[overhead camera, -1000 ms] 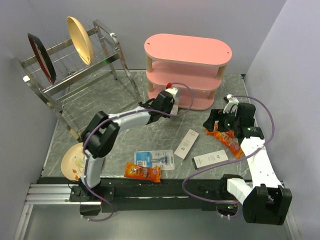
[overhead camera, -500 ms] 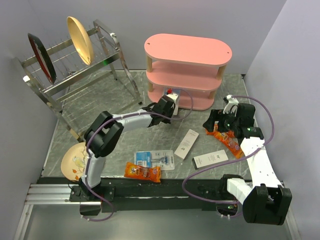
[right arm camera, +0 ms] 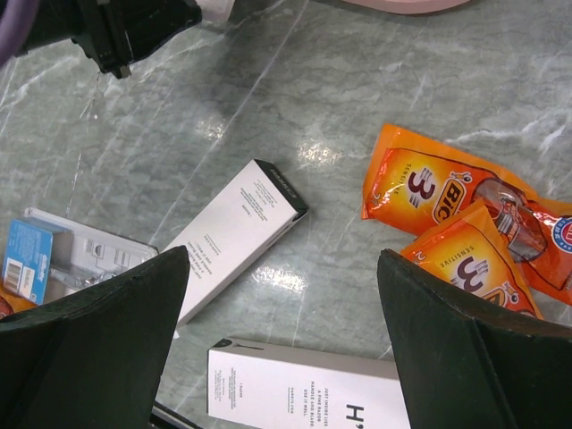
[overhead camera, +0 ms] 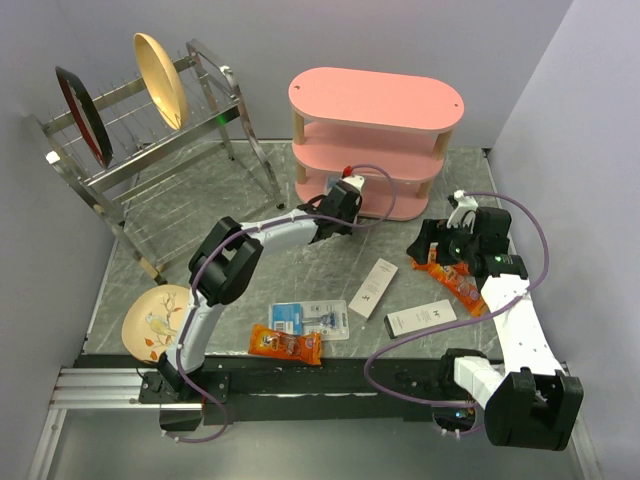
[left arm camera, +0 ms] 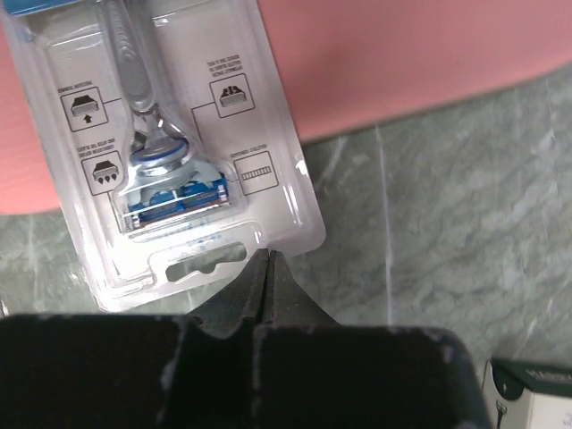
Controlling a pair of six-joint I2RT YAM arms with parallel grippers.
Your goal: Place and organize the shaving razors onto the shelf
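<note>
From above, the left gripper (overhead camera: pixel 345 197) is at the bottom board of the shelf (overhead camera: pixel 375 100). The other pack (overhead camera: pixel 308 318) lies flat on the table (overhead camera: pixel 200 215) near the arm bases, and the right gripper (overhead camera: pixel 440 243) hangs by the orange packets (overhead camera: pixel 460 282).

The left wrist view shows a razor pack (left arm camera: pixel 170 152) lying mostly on the pink board. The left gripper (left arm camera: pixel 265 259) is pressed together, its tips touching the pack's near edge.

The right wrist view shows the right gripper (right arm camera: pixel 284 259) spread wide and holding nothing, over a white box (right arm camera: pixel 241 232).
</note>
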